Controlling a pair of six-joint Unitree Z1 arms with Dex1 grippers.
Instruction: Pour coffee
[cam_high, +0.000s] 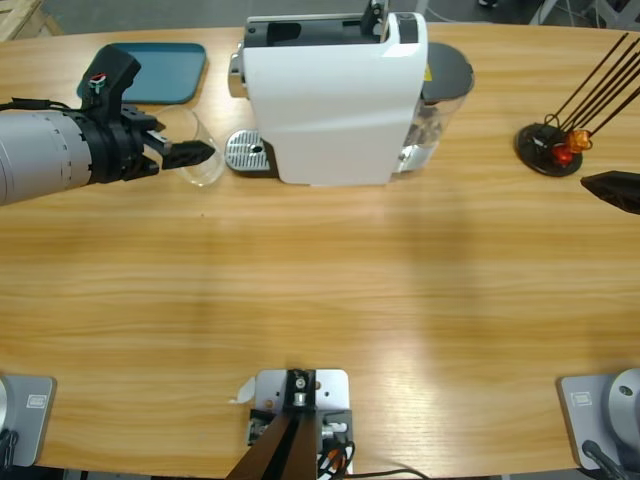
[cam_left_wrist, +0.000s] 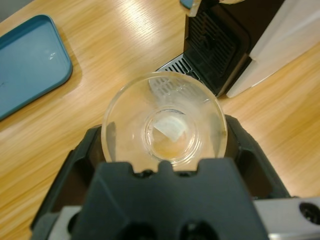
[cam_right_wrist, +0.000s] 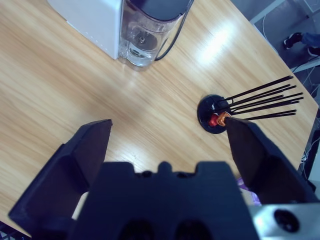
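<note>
- A long wooden table (cam_high: 330, 300) is filling nearly the whole high view, its pale grain running lengthwise.
- Light is glaring off the tabletop in the right wrist view.
- Grey floor (cam_right_wrist: 260, 7) is showing beyond the table's edge there.

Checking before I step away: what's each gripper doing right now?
Left gripper: closed on the empty glass.
Right gripper: open, holding nothing.

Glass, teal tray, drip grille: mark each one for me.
glass (cam_left_wrist: 165, 127), left wrist view, on its clear base, between the left gripper's jaws.
teal tray (cam_high: 165, 70), high view, on its flat middle.
drip grille (cam_high: 245, 152), high view, on the perforated metal plate at the machine's foot.
</note>
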